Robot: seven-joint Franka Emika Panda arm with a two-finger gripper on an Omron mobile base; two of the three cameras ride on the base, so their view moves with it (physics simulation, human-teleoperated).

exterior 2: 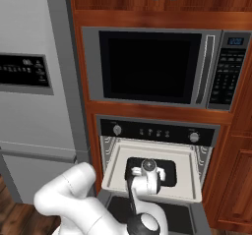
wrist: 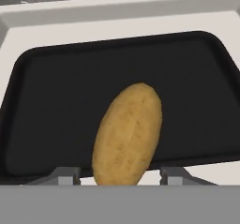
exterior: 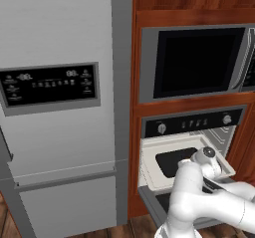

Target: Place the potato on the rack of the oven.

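Note:
The oval yellowish-brown potato [wrist: 127,134] is over the near part of the dark rack [wrist: 56,101], reaching to its front edge. My gripper [wrist: 119,177] is open around the potato's near end, with a small gap showing between the fingertips [wrist: 63,176] and its skin. The rack [exterior: 169,162] [exterior 2: 167,172] sits on a pale cream tray pulled out of the oven [exterior: 194,122] [exterior 2: 157,131]. In both base views my white hand hangs over the rack's middle and hides the potato.
The oven door [exterior 2: 177,214] is folded down under my arm. A steel microwave [exterior: 199,62] [exterior 2: 152,67] sits right above the oven. The tall grey fridge [exterior: 55,107] [exterior 2: 29,81] stands to the left. Red-brown cabinetry frames both sides.

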